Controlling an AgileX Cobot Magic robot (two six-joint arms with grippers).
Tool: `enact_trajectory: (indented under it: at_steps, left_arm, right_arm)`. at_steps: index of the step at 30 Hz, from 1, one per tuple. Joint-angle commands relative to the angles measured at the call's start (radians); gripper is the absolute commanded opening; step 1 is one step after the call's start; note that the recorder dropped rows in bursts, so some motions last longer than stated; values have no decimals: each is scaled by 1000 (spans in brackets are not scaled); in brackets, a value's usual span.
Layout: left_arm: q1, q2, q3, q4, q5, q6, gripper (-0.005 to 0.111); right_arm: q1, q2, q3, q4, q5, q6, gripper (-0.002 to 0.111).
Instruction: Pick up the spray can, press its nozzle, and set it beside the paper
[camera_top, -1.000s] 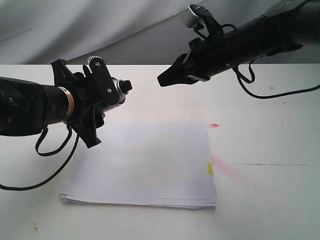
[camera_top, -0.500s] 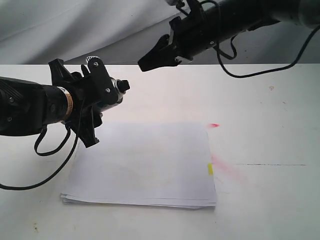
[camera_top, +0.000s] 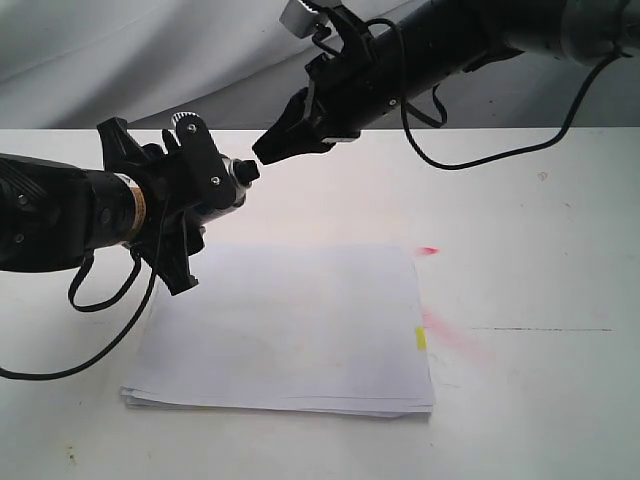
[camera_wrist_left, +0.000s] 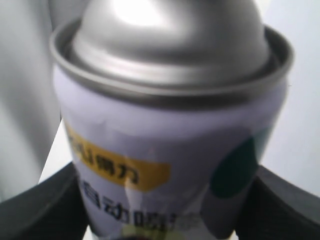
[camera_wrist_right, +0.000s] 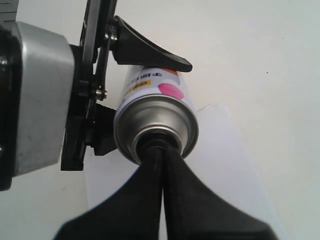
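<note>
My right tool (camera_top: 264, 151), tips pressed together, has swung in right at the nozzle (camera_top: 247, 172) — my left tool (camera_top: 200, 190) clamps the spray can (camera_wrist_left: 165, 130) — pressing looks next.

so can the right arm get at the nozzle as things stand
Looks like yes: the right fingers, shut together, sit tip-on at the nozzle, with nothing between. The left fingers hold the spray can by its body, leaving the top free.

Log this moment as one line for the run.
left gripper: shut on spray can, can sideways in air | right gripper: shut, tips at nozzle | paper: flat on table, untouched | step: nozzle press
</note>
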Motion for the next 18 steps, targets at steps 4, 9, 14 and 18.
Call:
enact_trajectory:
  at_steps: [4, 9, 14, 18]
  left_arm:
    - [-5, -6, -11, 10, 9, -12, 0]
    - [-5, -6, -11, 10, 9, -12, 0]
    - [-5, -6, -11, 10, 9, -12, 0]
    - [-5, -6, -11, 8, 9, -16, 0]
  right_arm:
    - [1, 0, -7, -15, -6, 2, 0]
    - [3, 0, -7, -16, -15, 2, 0]
    - [19, 13, -9, -4, -52, 13, 0]
    - [38, 55, -9, 16, -30, 13, 0]
